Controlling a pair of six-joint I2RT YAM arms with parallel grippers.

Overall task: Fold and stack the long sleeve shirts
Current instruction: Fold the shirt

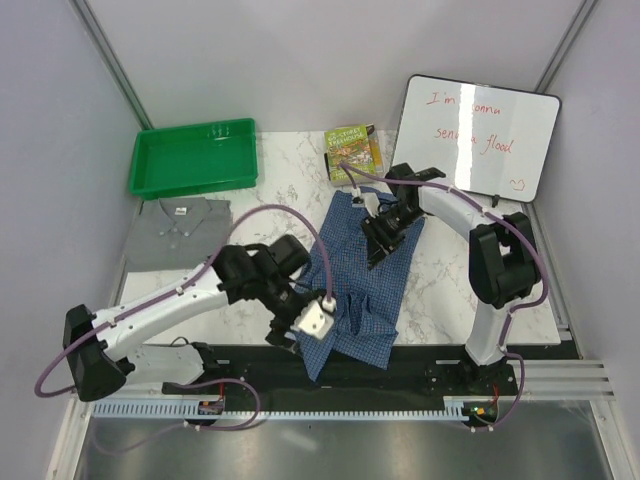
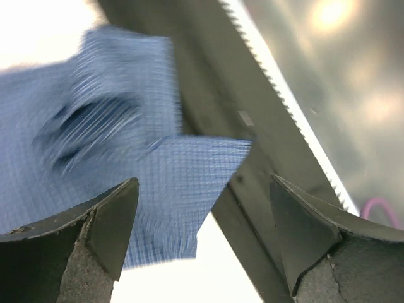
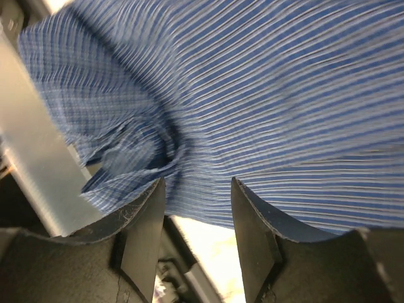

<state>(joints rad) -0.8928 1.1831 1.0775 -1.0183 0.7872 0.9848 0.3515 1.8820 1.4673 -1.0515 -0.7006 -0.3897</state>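
Note:
The blue checked shirt (image 1: 365, 300) lies crumpled down the middle of the marble table, its near end over the black rail. It also shows in the left wrist view (image 2: 113, 139) and the right wrist view (image 3: 284, 95). The plain grey shirt (image 1: 180, 230) lies folded at the left. My left gripper (image 1: 295, 335) (image 2: 202, 233) is open and empty over the blue shirt's near left edge. My right gripper (image 1: 378, 250) (image 3: 197, 214) is open and empty, just above the shirt's far part.
A green plastic tray (image 1: 195, 155) stands at the back left. A small book (image 1: 352, 152) lies at the back centre. A whiteboard (image 1: 480, 135) leans at the back right. The black rail (image 1: 430, 365) (image 2: 252, 189) runs along the table's near edge.

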